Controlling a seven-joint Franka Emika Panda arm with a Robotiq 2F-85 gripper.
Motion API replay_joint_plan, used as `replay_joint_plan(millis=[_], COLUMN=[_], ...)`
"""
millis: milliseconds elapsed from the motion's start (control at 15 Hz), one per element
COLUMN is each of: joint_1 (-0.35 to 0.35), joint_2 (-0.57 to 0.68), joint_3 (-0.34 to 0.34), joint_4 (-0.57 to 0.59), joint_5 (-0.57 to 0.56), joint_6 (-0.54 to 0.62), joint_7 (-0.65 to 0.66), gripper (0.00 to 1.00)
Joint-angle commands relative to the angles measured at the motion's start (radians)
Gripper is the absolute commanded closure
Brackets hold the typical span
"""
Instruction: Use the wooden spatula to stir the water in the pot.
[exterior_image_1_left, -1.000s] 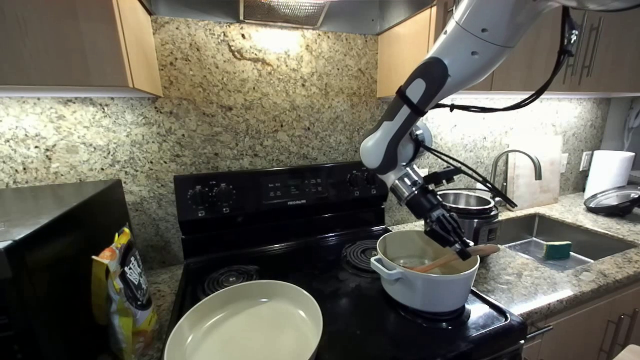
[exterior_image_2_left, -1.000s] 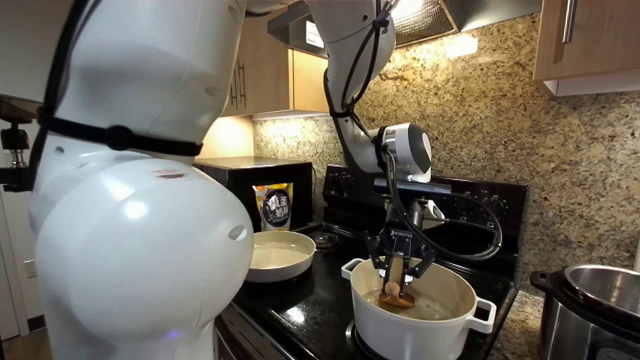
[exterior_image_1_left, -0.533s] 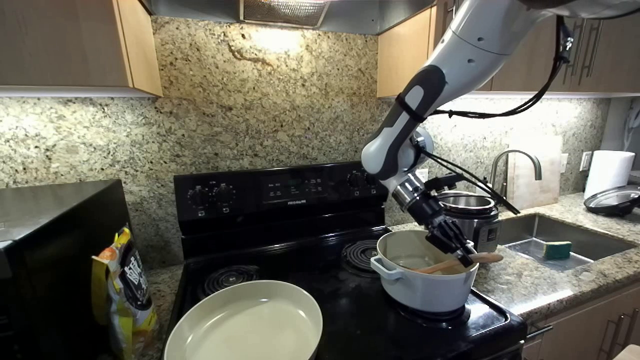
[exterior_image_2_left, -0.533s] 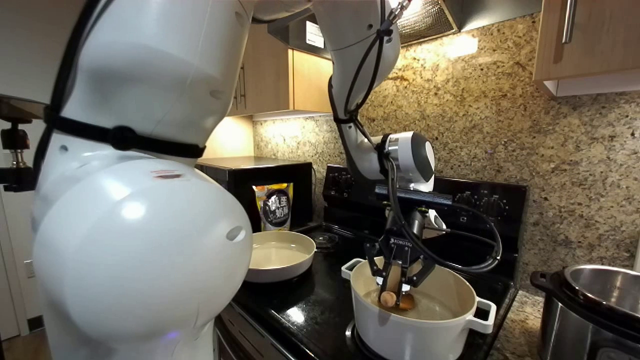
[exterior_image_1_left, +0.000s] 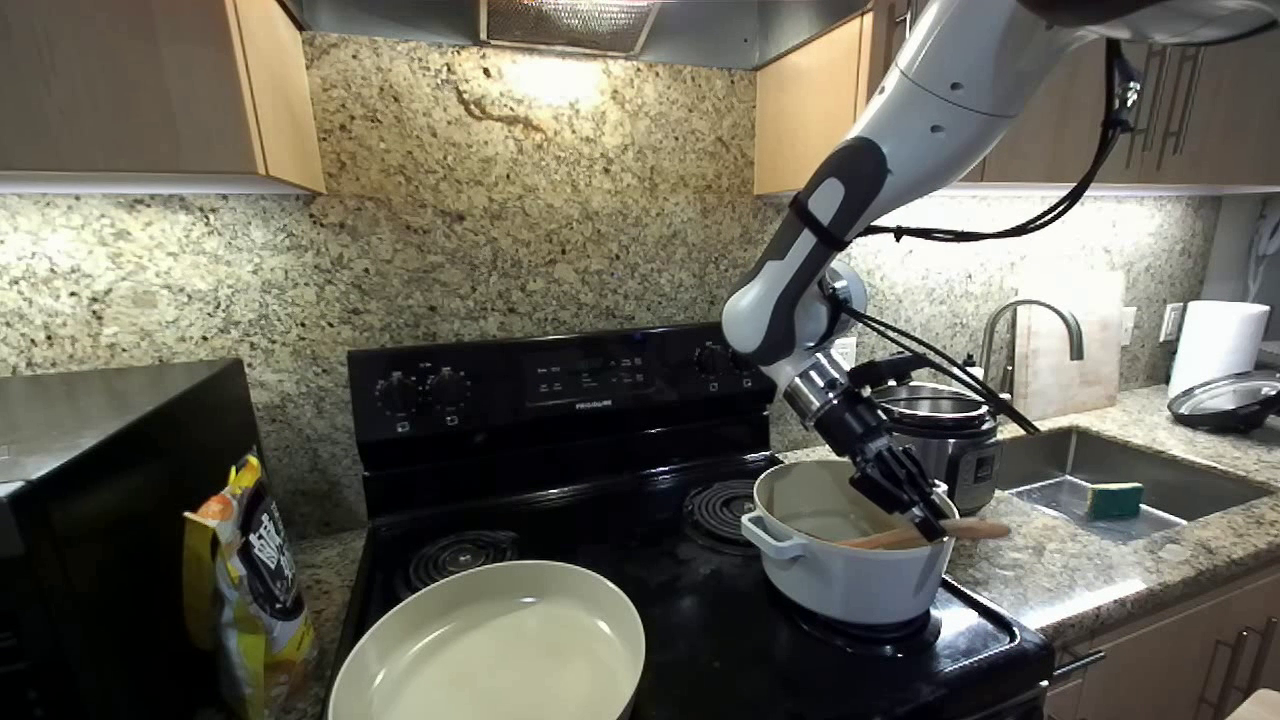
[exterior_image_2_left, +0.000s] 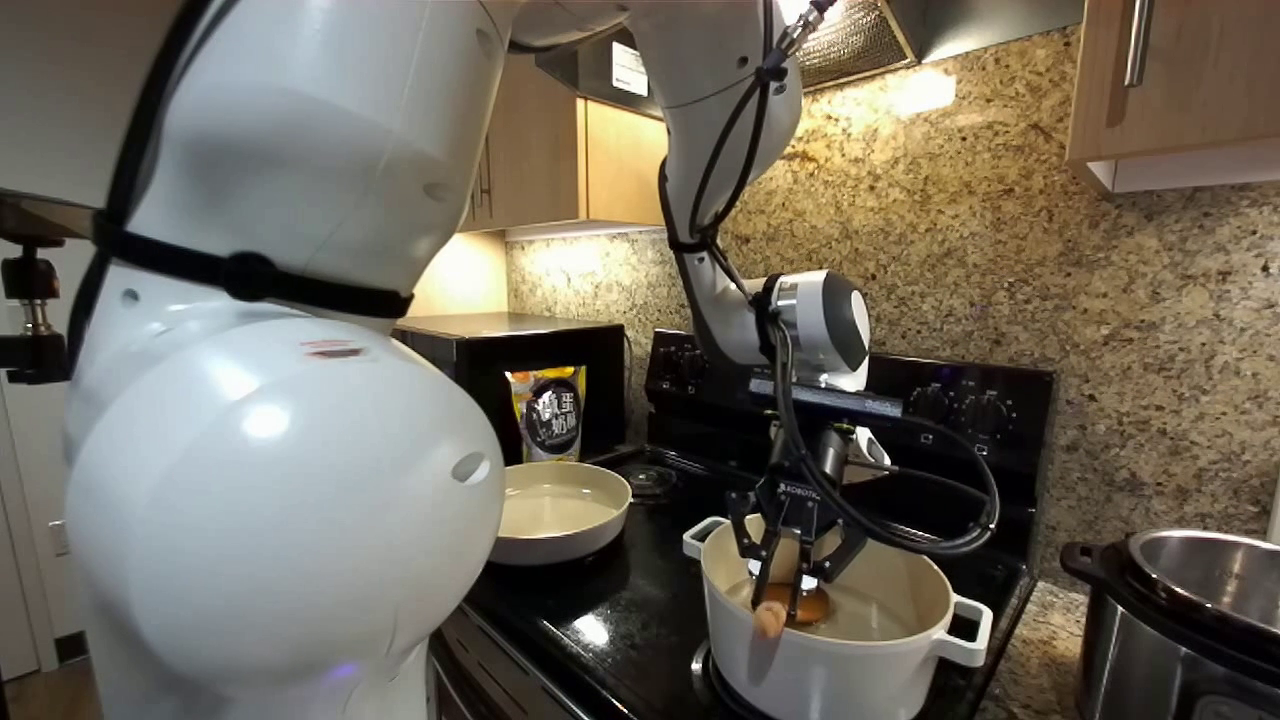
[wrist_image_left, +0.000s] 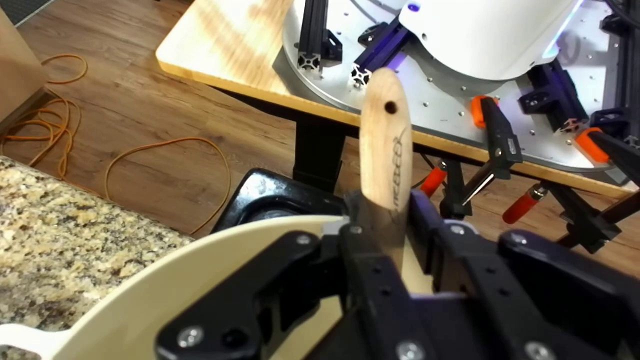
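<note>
Jaws: clenched on the handle of the one wooden spatula (wrist_image_left: 385, 155).
Spatula: tilted, its head down at the water (exterior_image_2_left: 875, 622) in the one white pot (exterior_image_1_left: 860, 585); handle end out beyond the rim.
Handle: a hole and dark lettering show in the wrist view alone.
Bench (wrist_image_left: 225, 40): the wrist view alone shows two clamps (wrist_image_left: 500, 135) at its wooden edge.
Sink (exterior_image_1_left: 1210, 490): in an exterior view only, with one sponge (exterior_image_1_left: 1113, 501).
Kitchen: in both exterior views, one cream pan (exterior_image_1_left: 500, 650), one steel cooker (exterior_image_2_left: 1150, 640), one snack bag (exterior_image_2_left: 550, 415).
</note>
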Motion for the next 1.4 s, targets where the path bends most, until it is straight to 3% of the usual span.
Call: replay_joint_plan(millis=[0,133,200,267,333,533,1000,1333], joint_1=[-0.013,-0.012,-0.012,-0.012,-0.012,-0.018,-0.014,0.011], joint_2=[-0.001,-0.001,-0.003,-0.007,-0.010,-0.036,-0.164,-0.354], joint_3=[0.009,0.009,0.009,0.008,0.008,0.002,-0.006,-0.011], joint_4=[0.004,0.007,0.007,0.006,0.006,-0.012,-0.117,-0.285], joint_5=[0.037,0.045,0.045,0.046,0.048,0.069,0.155,0.113], joint_6=[0.040,0.051,0.056,0.057,0.060,0.088,0.271,0.437], joint_7=[-0.026,-0.026,-0.025,-0.023,-0.020,-0.006,0.050,0.156], gripper=[0.53,0.45,0.36,0.20,0.19,0.02,0.00,0.00])
